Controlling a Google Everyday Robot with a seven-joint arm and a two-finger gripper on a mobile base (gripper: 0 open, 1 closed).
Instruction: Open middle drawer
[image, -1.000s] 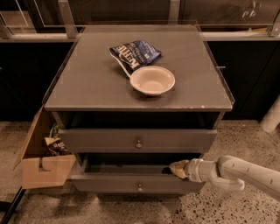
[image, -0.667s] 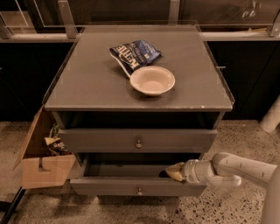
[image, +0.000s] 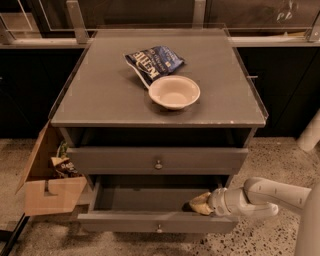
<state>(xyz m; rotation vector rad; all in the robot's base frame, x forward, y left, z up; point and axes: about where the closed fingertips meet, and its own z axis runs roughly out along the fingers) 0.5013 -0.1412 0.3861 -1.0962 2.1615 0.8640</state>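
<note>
Wide shallow grey middle drawer (image: 145, 199) out; tan-tipped white gripper (image: 194, 204) inside its front rt corner, grip state unclear; arm (image: 280, 196) cut off rt.

Office-type break area: speckled floor (image: 282, 157), dark cabinets (image: 282, 95) at 12 o'clock, snack bag (image: 155, 61) on tabletop (image: 100, 95); pincer (image: 198, 204) at 5 o'clock.

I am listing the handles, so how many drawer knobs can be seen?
2. One knob at the centre of the upper drawer; another on the open drawer below, where the hand reaches in. Lower ones may be hidden.
</note>
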